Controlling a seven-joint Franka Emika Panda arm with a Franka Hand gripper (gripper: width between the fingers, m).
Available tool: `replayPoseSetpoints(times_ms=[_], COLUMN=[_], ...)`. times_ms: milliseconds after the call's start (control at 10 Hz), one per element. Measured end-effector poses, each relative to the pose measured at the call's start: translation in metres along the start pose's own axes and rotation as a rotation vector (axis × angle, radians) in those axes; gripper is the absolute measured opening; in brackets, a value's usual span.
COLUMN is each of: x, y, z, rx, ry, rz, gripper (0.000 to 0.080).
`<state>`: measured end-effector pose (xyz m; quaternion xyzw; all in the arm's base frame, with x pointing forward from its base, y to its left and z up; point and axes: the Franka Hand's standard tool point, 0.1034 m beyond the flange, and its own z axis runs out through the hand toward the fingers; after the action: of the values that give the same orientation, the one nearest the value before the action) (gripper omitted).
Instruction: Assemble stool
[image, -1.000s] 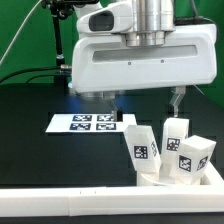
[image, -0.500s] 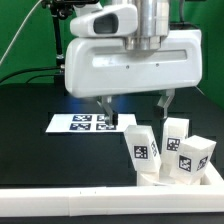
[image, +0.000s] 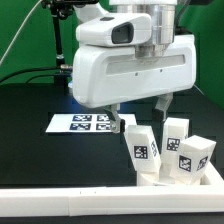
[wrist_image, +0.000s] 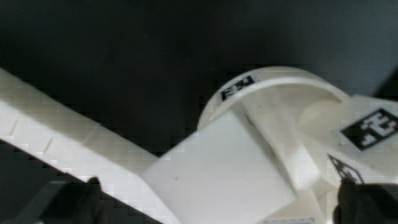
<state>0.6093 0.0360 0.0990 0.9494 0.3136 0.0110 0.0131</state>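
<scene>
Three white block legs of the stool stand together at the exterior view's right: a front-left leg (image: 142, 152), a rear leg (image: 177, 132) and a front-right leg (image: 191, 157), each with a black-and-white tag. My gripper (image: 141, 112) hangs open just above them, touching none and holding nothing. In the wrist view the nearest leg (wrist_image: 228, 175) fills the space below my gripper (wrist_image: 222, 200), whose dark fingertips (wrist_image: 79, 196) stand wide on either side. A second leg (wrist_image: 285, 92) shows its tag beyond it.
The marker board (image: 84, 123) lies flat on the black table at the exterior view's left of the legs. A long white L-shaped bar (image: 70, 203) runs along the front edge and round the legs, also seen as the bar (wrist_image: 63, 125) in the wrist view.
My gripper has come lower and closer over the legs, its fingers still wide apart. The legs and the marker board have not moved.
</scene>
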Motion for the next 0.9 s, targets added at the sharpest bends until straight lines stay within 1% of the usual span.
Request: replayPoseSetpoints(times_ms=[100,200,300,400,600,700,800,900], x=[-0.001,0.001,0.004,0.003,0.000,-0.005,-0.007,-0.007], y=[0.001,0.001,-0.001,-0.001,0.001,0.002,0.003,0.000], z=[0.000,0.000,0.000,0.001,0.006,0.009,0.014,0.019], rx=[-0.008,-0.037,-0.052,-0.049,-0.062,-0.059,-0.062,-0.062], ry=[-0.008,-0.025,-0.029,-0.031,-0.034,-0.044,-0.063,-0.073], rz=[-0.041,-0.185,-0.285,-0.362,-0.534,-0.553,-0.614,-0.633], gripper=[0.0649,0.0649,0.0649,0.0649,0.0649,0.0649,0.0649,0.0649])
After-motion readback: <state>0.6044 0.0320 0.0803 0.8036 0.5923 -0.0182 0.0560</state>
